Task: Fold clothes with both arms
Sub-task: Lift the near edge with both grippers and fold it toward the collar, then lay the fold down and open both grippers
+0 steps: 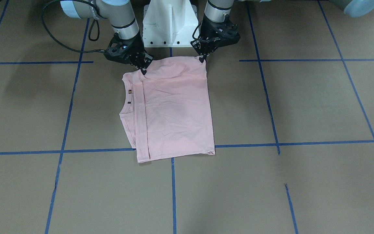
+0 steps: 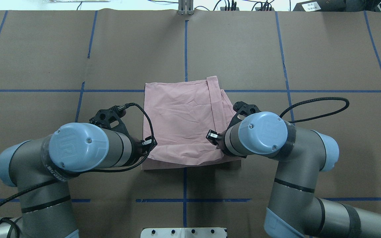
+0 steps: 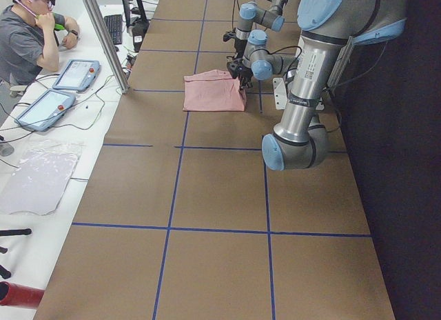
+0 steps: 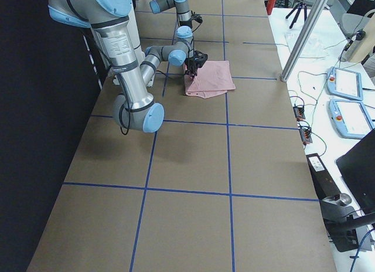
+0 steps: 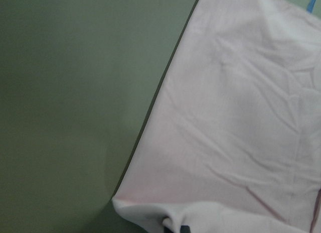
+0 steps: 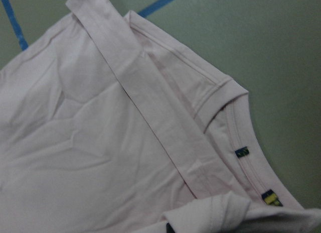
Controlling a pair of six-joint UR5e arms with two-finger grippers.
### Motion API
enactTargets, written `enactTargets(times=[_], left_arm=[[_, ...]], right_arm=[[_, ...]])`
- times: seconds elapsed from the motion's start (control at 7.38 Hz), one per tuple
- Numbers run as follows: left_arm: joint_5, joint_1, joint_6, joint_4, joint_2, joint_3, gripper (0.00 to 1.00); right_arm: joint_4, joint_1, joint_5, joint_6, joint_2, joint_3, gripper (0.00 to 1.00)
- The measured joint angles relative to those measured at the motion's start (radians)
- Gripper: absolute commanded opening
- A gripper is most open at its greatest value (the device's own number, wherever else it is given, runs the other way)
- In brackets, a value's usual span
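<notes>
At the robot-side edge your left gripper (image 1: 202,59) and right gripper (image 1: 143,70) each clamp a corner of the T-shirt (image 1: 177,110), folded flat on the table (image 1: 271,97). It's likely light and limp: corners are your best hold, expect sag. Far edge crosses the blue tape (image 1: 93,151).

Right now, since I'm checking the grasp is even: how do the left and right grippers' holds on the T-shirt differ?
The left gripper pinches the T-shirt at its very corner; the right gripper pinches inward of its corner, by the folded band. Plain fabric lies by the left gripper; the collar lies beside the right gripper. Both are shut on the edge nearest the robot.
</notes>
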State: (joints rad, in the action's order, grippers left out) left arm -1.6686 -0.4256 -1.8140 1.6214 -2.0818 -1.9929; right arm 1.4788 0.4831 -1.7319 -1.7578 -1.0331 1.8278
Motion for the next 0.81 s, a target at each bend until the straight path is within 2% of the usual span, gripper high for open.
enactTargets(times=[0.14, 0.27, 0.41, 0.68, 0.81], left_arm=[[0.000, -0.046, -0.002, 0.027, -0.035, 0.057, 0.00], [0.000, -0.104, 0.002, 0.077, -0.067, 0.134, 0.14], [-0.001, -0.160, 0.014, 0.140, -0.106, 0.237, 0.99], [-0.001, -0.235, 0.059, 0.328, -0.189, 0.479, 1.00], [0.000, -0.265, 0.090, 0.396, -0.212, 0.548, 1.00]], right_arm=[[-0.035, 0.055, -0.011, 0.022, 0.057, -0.091, 0.00], [-0.099, 0.109, -0.022, 0.044, 0.114, -0.209, 0.00], [-0.165, 0.156, -0.027, 0.065, 0.172, -0.339, 0.99], [-0.305, 0.221, -0.025, 0.108, 0.284, -0.591, 1.00], [-0.354, 0.242, -0.022, 0.133, 0.318, -0.663, 1.00]])
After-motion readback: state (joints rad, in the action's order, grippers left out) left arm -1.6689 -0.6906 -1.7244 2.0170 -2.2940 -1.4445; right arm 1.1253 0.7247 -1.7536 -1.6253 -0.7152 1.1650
